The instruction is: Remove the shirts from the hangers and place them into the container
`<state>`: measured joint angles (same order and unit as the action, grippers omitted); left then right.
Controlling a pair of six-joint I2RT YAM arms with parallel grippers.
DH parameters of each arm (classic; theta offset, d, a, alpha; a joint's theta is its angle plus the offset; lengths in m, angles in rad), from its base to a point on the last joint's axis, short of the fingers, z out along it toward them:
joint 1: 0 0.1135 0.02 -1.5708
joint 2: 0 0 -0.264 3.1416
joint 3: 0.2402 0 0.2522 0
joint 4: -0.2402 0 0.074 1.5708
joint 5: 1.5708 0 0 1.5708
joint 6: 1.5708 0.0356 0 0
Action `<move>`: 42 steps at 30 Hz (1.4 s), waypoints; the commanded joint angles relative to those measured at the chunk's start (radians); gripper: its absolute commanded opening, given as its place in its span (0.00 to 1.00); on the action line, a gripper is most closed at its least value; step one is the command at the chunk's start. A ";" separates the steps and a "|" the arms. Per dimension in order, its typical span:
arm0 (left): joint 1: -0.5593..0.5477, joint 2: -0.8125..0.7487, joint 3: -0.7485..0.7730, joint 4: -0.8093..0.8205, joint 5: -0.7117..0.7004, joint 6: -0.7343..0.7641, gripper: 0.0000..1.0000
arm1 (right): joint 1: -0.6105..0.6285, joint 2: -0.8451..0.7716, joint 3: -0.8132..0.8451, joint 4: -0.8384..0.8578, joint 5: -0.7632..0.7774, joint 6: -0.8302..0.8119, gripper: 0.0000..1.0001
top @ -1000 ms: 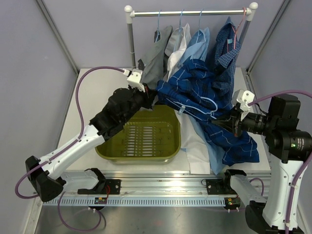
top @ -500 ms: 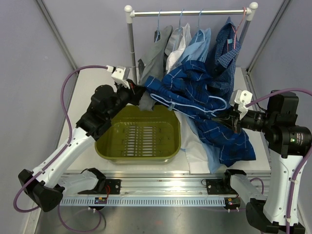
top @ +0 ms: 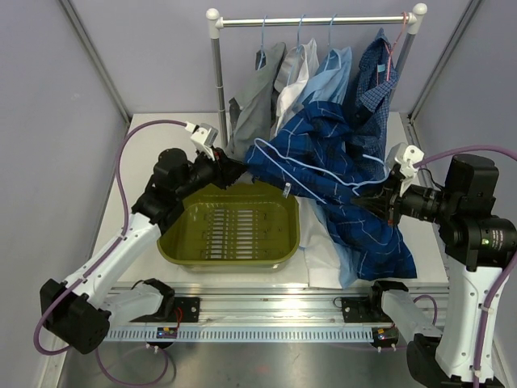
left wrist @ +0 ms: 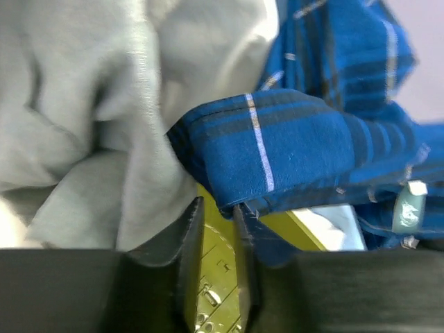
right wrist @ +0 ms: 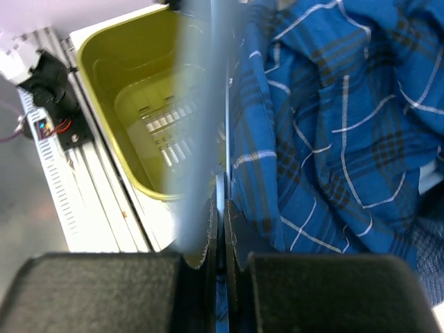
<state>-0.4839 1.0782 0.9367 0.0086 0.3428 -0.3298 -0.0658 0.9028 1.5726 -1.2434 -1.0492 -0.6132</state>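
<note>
Counter (top: 141, 153): we see a flat, matte white surface beneath everything.
Windowpane shirt (top: 323, 149): soft dark blue cloth crossed by thin pale lines. It is crumpled and draped from the container's far rim towards the right gripper, and it hangs outside the tub.
Container (top: 229, 262): a glossy olive-green plastic tub with rounded corners, a wide rim and a slotted floor, sitting on the counter.
Grey shirt (left wrist: 83, 104): smooth, folded fabric just beside the blue hem.
Hanger (right wrist: 196, 139): thin, curved light-blue wire threaded through the windowpane shirt.
Left gripper (left wrist: 215, 208): dark fingers parted by a narrow slit. The blue hem sits at their tips, and we see nothing pinched.
Right gripper (right wrist: 220, 208): fingers pressed together on the hanger wire.
</note>
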 commanded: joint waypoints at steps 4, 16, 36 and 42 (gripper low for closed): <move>0.015 -0.060 0.040 0.093 0.228 0.020 0.62 | -0.002 0.038 -0.008 0.130 0.135 0.152 0.00; 0.015 -0.291 0.129 -0.248 0.180 0.416 0.99 | 0.029 0.220 -0.020 -0.117 0.046 -0.290 0.00; -0.172 0.018 0.353 -0.425 0.411 0.497 0.99 | 0.468 0.335 -0.057 -0.099 0.247 -0.312 0.00; -0.307 0.143 0.376 -0.472 0.306 0.652 0.99 | 0.495 0.347 -0.023 -0.126 0.222 -0.322 0.00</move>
<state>-0.7605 1.1969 1.2758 -0.4362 0.7120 0.2146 0.4156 1.2491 1.5059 -1.3373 -0.8066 -0.9089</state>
